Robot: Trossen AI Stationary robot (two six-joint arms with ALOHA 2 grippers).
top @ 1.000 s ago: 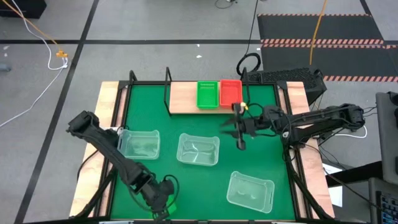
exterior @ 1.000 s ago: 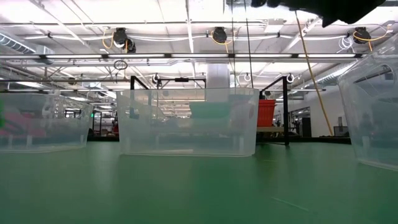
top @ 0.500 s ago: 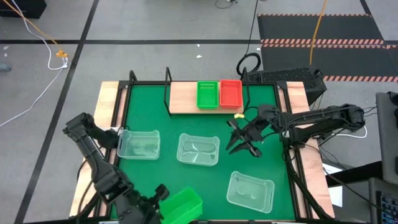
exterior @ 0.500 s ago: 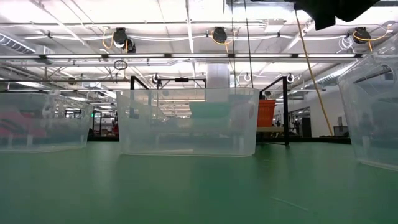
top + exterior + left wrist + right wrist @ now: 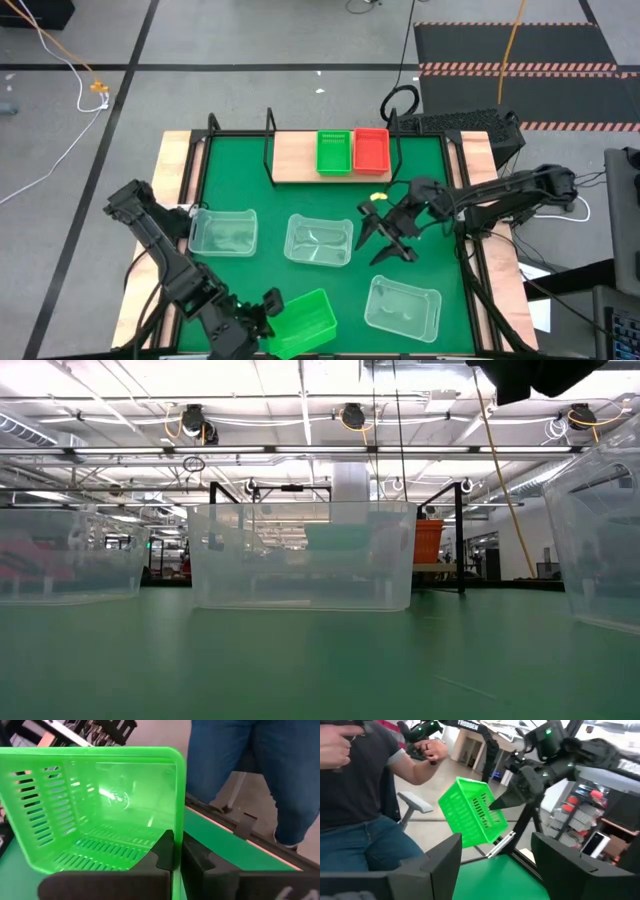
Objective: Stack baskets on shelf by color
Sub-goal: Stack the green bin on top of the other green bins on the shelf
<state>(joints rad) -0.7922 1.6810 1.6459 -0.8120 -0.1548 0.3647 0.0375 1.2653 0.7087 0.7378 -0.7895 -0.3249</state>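
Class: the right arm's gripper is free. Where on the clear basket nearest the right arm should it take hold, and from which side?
Grip the clear basket by one thin upright wall at its rim, coming straight down. It sits open side up, seemingly too wide to span. The right gripper, open, hangs just beyond it, so the wall facing the shelf looks handiest.

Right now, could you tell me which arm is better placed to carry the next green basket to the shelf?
The left. Its pincer is already shut on the green basket at the table's near edge. The right pincer hangs open and empty mid-table, though closer to the shelf.
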